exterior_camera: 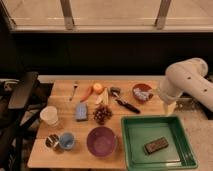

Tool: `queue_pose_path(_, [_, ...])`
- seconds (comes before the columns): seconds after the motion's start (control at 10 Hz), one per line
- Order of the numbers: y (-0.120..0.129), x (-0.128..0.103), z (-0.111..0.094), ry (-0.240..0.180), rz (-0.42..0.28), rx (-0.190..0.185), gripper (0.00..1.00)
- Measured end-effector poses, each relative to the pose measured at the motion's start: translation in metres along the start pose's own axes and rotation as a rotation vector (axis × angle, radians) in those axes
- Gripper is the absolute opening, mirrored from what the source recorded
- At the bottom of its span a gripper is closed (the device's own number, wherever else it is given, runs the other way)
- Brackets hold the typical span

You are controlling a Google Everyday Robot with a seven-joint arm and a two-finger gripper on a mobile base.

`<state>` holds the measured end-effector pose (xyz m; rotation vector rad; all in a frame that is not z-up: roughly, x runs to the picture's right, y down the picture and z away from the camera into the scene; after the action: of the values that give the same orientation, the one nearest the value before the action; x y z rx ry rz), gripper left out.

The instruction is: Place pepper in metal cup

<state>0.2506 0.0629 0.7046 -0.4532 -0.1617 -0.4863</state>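
Note:
The pepper (87, 93), slender and red-orange, lies on the wooden table (60, 102) at the back, just left of a round orange fruit (98, 88). The metal cup (52, 142), short and silver-grey, stands at the table's front left, touching or nearly touching a light blue cup (66, 141). My gripper (170, 108) hangs at the end of the white arm at the table's right edge, above the far rim of the green tray. It is far from both the pepper and the metal cup.
A white cup (49, 115), blue sponge (81, 111), dark grapes (102, 114), purple bowl (102, 141), fork (74, 90), black-handled tool (126, 104) and red bowl (142, 92) are on the table. A green tray (135, 150) at the front right holds a dark bar (156, 145).

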Motion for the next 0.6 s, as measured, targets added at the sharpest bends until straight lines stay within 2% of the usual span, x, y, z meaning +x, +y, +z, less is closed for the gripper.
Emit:
queue_pose_path(0.2, [-0.038, -0.024, 0.001, -0.006, -0.098, 0.027, 0.80])
queue_pose_path(0.4, [-0.079, -0.061, 0.006, -0.045, -0.189, 0.048, 0.80])
queue_pose_path(0.5, [-0.093, -0.079, 0.009, -0.075, -0.221, 0.042, 0.80])
queue_pose_path(0.6, [-0.097, -0.083, 0.010, -0.081, -0.230, 0.042, 0.80])
